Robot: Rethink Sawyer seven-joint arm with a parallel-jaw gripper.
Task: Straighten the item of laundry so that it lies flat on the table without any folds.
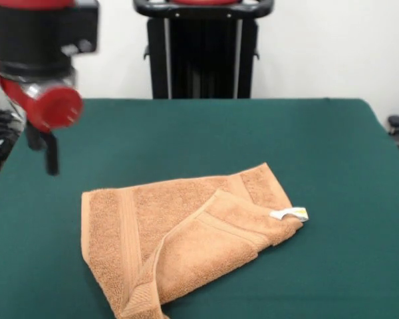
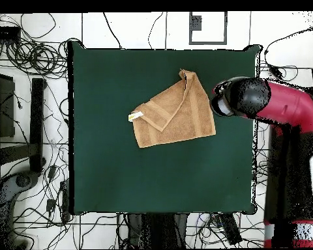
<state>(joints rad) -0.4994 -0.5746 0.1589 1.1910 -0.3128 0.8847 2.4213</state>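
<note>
— On the green table (image 1: pixel 206 129), where does the towel (image 1: pixel 179 232) lie with respect to the gripper (image 1: pixel 43 143)?

— Off to one side of the jaws and below them — nothing of the cloth is touched. The dark fingers hang beneath the red wrist by the table's edge, over bare felt. Whether the jaws are spread or pressed together cannot be told; they show only as a blurred dark shape, and in the overhead view the arm's head covers them.

— And how does the towel lie?

— Folded. One corner, away from the small white tag (image 1: pixel 290 214), is turned over across the body, so a diagonal flap sits on top of the lower layer. The overhead view shows the towel (image 2: pixel 173 112) as an irregular shape rather than a rectangle, with the tag (image 2: pixel 135 116) at the end farthest from the arm.

— So what would doing the step well call for?

— Probably taking only the top layer, at the flap's free corner or close by it, and carrying it back across the fold line, away from the body. Pinching both layers would likely drag the whole cloth along. A low, steady pull should help the flap open without bunching.
</note>
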